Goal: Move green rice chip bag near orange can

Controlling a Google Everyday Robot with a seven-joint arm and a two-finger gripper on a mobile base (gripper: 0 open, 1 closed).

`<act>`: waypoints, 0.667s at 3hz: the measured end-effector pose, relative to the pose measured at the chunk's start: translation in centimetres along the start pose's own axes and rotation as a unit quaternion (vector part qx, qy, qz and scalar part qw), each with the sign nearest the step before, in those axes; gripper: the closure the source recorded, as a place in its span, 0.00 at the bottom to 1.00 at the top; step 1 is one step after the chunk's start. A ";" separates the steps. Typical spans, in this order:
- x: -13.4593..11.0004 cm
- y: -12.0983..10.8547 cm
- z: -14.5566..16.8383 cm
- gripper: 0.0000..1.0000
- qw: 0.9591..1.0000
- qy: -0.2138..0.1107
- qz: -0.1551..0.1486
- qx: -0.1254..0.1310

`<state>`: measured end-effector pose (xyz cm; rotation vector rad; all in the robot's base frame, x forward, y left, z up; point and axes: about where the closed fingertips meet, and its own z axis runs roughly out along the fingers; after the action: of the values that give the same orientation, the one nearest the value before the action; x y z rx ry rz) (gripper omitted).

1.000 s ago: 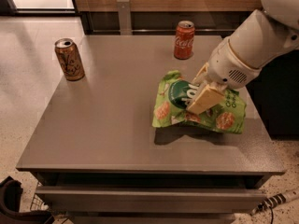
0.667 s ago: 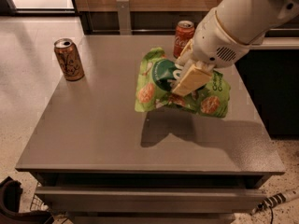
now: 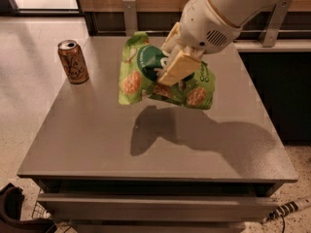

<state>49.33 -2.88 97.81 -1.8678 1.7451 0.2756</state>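
Note:
The green rice chip bag (image 3: 141,74) hangs in the air above the middle of the grey table (image 3: 97,144), crumpled where it is pinched. My gripper (image 3: 174,64) is shut on the bag's middle, its tan finger across the dark green circle. The bag's shadow lies on the table below it. The orange can (image 3: 73,61) stands upright near the table's far left corner, to the left of the bag and apart from it. The arm comes in from the upper right.
The arm's white housing (image 3: 218,18) covers the far part of the table. A drawer front (image 3: 146,205) runs under the table's near edge. A dark counter and cabinet (image 3: 282,91) stand to the right. Light floor lies to the left.
My gripper has lifted the bag off the table and carried it left, toward the orange can. The red can at the back is now hidden behind the arm.

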 end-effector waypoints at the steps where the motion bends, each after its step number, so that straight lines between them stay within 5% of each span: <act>1: -2.6 -0.5 3.4 1.00 0.998 -0.031 -0.036 -0.035; 2: -5.1 -0.3 7.0 1.00 0.994 -0.054 -0.068 -0.070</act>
<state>50.47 5.11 94.76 -2.0201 1.5544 0.4476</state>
